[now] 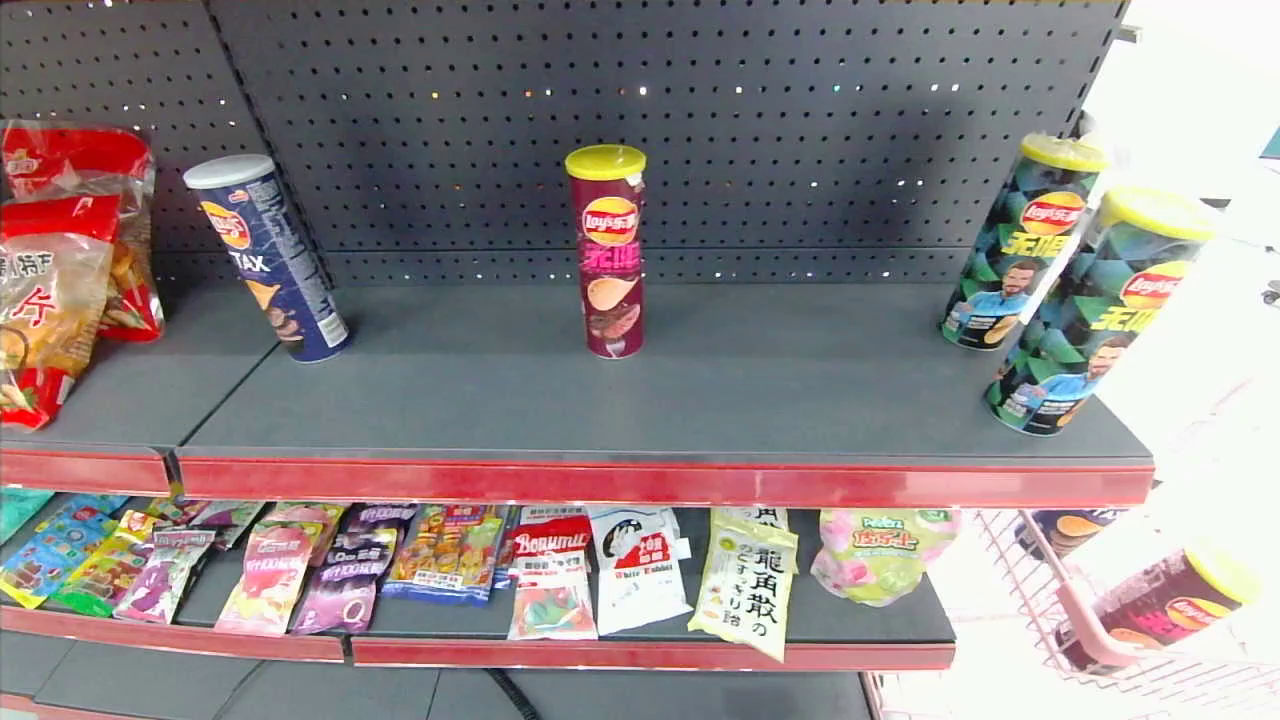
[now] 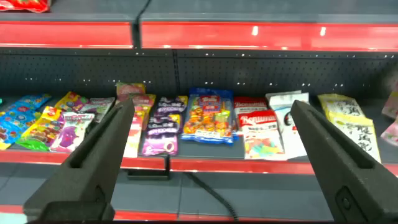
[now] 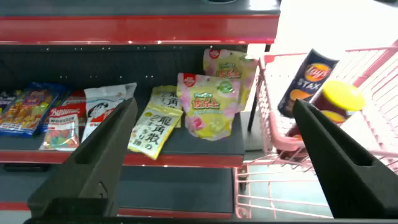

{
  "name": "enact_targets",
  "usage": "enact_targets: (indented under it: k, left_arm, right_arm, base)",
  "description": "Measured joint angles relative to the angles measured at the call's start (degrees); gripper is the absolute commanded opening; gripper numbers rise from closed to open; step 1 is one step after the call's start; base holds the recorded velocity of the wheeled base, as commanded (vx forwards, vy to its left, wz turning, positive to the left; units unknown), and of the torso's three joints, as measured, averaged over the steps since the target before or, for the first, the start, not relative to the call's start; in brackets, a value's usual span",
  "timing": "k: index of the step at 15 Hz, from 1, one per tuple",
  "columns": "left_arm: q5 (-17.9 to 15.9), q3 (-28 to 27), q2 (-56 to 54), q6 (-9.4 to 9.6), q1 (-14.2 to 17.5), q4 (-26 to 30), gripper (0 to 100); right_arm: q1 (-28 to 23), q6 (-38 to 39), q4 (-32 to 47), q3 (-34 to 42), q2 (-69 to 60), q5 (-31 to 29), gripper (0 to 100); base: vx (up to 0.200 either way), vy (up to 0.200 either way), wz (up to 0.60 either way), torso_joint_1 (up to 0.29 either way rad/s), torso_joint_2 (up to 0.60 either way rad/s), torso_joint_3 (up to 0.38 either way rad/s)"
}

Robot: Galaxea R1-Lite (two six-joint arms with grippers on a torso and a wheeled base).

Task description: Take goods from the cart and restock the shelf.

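The upper shelf (image 1: 760,380) carries four cans, all upright and well apart from the middle one: one blue can (image 1: 268,258) on the left, one dark red can (image 1: 608,250) in the middle, and two green cans (image 1: 1020,245) at the right end, standing just beside each other. At the far left of this shelf there are red snack bags (image 1: 60,260); they overlap, so I cannot count them exactly. On the lower shelf (image 1: 650,655) lies a row of about a dozen flat packets (image 1: 445,550).

The pink cart (image 1: 1085,610) stands to the right of the shelves. In it I can count two cans: one dark red can with a yellow lid (image 1: 1160,605) and one dark blue can (image 1: 1070,525).

The left pincer (image 2: 212,104) is spread wide, holds nothing and touches nothing; it faces the packets of the lower shelf. The right pincer (image 3: 216,104) is also spread wide with nothing between its fingers; it faces the right end of the lower shelf and the cart.
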Motion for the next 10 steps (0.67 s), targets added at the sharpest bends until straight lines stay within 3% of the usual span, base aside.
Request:
enact_targets:
  k: [10]
  left_arm:
    - [0.00,0.00,0.00,-0.06,-0.06,-0.02,100]
  right_arm:
    - [-0.09,-0.05,0.09,0.00,0.00,-0.29,100]
  base:
    - [0.000,-0.200,0.00,0.004,0.00,0.001]
